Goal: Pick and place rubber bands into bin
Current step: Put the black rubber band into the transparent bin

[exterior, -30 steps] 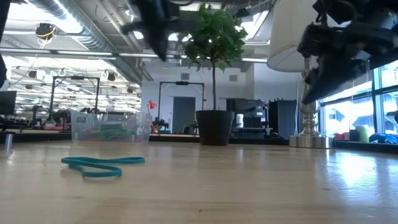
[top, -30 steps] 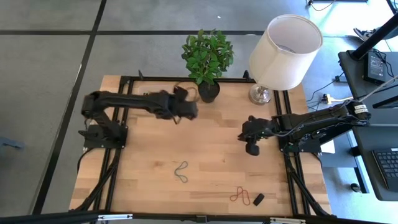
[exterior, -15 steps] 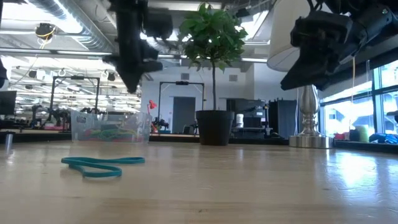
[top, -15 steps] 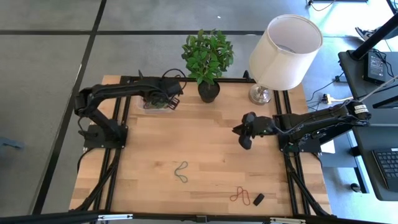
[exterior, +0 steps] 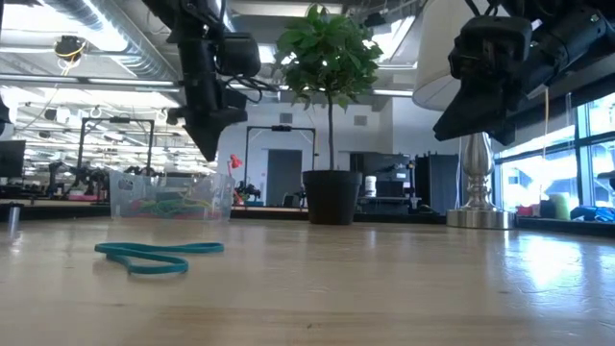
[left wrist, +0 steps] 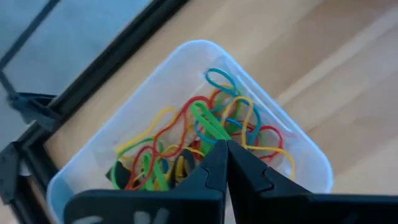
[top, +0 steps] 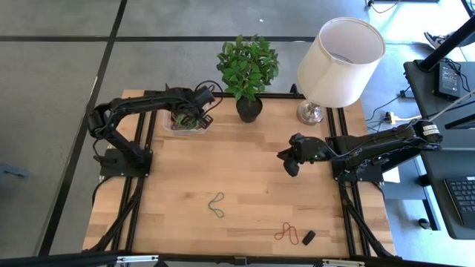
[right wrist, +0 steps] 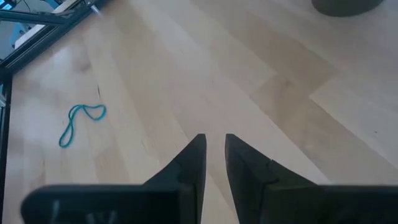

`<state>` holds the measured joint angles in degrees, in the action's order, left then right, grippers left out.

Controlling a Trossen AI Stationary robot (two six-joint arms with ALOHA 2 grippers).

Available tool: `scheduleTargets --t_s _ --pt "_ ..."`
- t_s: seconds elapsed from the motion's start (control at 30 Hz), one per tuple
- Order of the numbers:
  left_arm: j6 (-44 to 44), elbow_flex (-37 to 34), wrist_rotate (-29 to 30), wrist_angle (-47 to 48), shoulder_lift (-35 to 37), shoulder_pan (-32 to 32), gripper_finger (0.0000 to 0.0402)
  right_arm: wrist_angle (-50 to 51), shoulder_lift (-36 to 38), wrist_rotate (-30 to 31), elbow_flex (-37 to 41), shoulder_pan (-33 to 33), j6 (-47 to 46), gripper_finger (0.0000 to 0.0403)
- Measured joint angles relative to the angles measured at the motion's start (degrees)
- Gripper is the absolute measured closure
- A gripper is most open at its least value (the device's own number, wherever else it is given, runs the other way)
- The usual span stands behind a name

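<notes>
Rubber bands outside the bin number two from above: a teal one twisted into a figure-eight near the table's middle front, and a red-orange one at the front right, just beside a small black block. The bin, clear plastic with rounded corners, sits at the back left of the pale wood-plank table, near one black plant pot and one white-shaded lamp. The left gripper hangs over the bin; the right gripper hovers above bare wood at mid-right. At table height, the teal band lies flat in front, the bin behind it shows a coloured tangle, and an open workshop with ceiling ducts and windows lies beyond. From the left wrist, the left gripper is clenched with nothing between its tips, above a heap of red, yellow, green and teal loops. From the right wrist, the right gripper stands slightly parted, grasping nothing, with the teal band well apart.
</notes>
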<state>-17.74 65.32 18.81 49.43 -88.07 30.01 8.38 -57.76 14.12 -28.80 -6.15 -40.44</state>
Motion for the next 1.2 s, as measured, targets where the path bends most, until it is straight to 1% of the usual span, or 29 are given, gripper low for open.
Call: scheduleTargets --t_s 0.17,0.3,0.4,0.5,0.63,0.7,0.87,1.0,1.03,1.13,1.2 --pt "0.9 0.0 -2.6 -0.1 0.7 -0.5 0.04 0.8 0.0 0.0 0.0 0.0 0.3 0.0339" --pt "1.1 0.0 -3.1 -1.5 2.6 -4.4 0.0399 1.0 0.0 0.0 0.0 0.0 0.5 0.0339" --pt "-1.0 0.0 -2.4 -3.0 4.4 -9.0 0.04 1.0 0.0 -0.1 0.0 0.0 3.2 0.0339" --pt "-5.4 0.0 -0.6 -4.4 5.4 -14.2 0.0399 1.0 0.0 -0.2 0.0 0.0 7.6 0.0339" --pt "-10.4 0.1 -0.1 -6.5 5.6 -21.1 0.04 0.9 0.0 -0.2 0.0 0.0 11.2 0.0339" --pt "-10.0 0.1 -0.3 -8.5 5.5 -24.8 0.0399 0.8 0.0 -0.2 0.0 0.0 13.7 0.0339" --pt "-3.8 0.2 -0.6 -16.6 4.3 -34.9 0.04 0.4 0.0 -0.2 0.0 0.0 16.9 0.0339" --pt "-2.9 0.1 -0.9 -19.7 2.9 -40.1 0.0399 0.3 0.0 -0.4 0.0 0.0 20.3 0.0339" --pt "-3.6 0.1 -1.2 -19.5 2.5 -41.1 0.0399 0.4 0.0 -1.5 0.0 0.0 22.5 0.0339" --pt "-5.4 0.1 -2.3 -19.8 1.2 -43.5 0.0399 2.4 0.0 -7.4 -1.2 0.0 29.0 0.0342" --pt "-6.4 0.1 -2.1 -19.7 0.3 -45.0 0.0399 5.2 -0.2 -10.2 -3.4 -1.1 29.8 0.0352"
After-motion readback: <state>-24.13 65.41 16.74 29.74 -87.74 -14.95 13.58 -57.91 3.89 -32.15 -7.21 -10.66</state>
